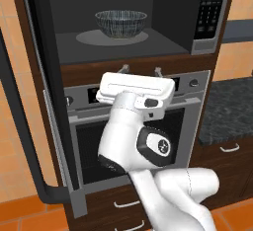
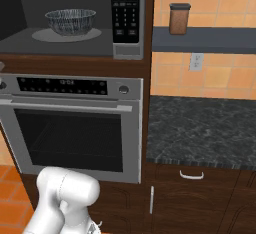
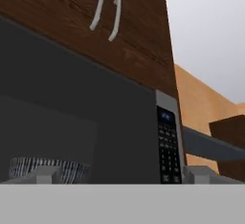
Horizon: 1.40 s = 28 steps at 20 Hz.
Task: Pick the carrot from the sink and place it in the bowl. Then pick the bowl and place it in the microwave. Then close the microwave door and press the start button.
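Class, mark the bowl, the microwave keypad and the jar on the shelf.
bowl (image 1: 121, 22), left base view, patterned outer wall.
microwave keypad (image 2: 125, 9), right base view, middle of button panel.
jar (image 2: 179, 20), right base view, brown body.

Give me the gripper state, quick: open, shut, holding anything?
Gripper: open, fingers spread wide and empty, below the microwave opening; the bowl sits inside on the turntable.

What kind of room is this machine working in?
A kitchen, by the look of it, computer-rendered. There is a built-in microwave standing open with a bowl inside, a wall oven below it, and a dark stone counter beside them.
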Tool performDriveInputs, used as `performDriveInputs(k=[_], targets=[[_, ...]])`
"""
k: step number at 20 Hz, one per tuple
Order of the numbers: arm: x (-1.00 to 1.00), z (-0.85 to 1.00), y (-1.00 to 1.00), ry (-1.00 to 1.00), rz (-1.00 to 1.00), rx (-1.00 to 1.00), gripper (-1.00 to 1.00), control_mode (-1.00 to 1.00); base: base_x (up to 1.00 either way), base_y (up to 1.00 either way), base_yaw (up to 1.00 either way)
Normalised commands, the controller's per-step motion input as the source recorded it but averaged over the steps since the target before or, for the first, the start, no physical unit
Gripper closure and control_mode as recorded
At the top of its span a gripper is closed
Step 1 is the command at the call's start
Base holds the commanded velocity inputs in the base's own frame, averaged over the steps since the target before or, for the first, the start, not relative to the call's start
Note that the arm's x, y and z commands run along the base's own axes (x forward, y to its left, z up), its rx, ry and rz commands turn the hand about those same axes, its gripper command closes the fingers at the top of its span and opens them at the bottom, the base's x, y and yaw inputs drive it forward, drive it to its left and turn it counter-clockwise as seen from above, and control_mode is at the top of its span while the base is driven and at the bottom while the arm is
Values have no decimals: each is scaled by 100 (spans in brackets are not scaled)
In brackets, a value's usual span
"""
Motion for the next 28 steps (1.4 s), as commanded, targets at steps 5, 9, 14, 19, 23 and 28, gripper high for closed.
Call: performDriveInputs(k=[5,9,14,19,23,28], targets=[[-49,-16,81,-19,-10,-14,-100,-100,0,0,0],[-1,-80,38,-5,-17,-14,-100,-100,0,0,0],[0,-68,83,-13,-6,-7,-100,-100,0,0,0],[0,-50,94,-30,2,0,-100,-100,0,0,0],[-18,-8,78,-3,13,0,-100,-100,0,0,0],[-3,2,89,0,3,0,-100,-100,0,0,0]])
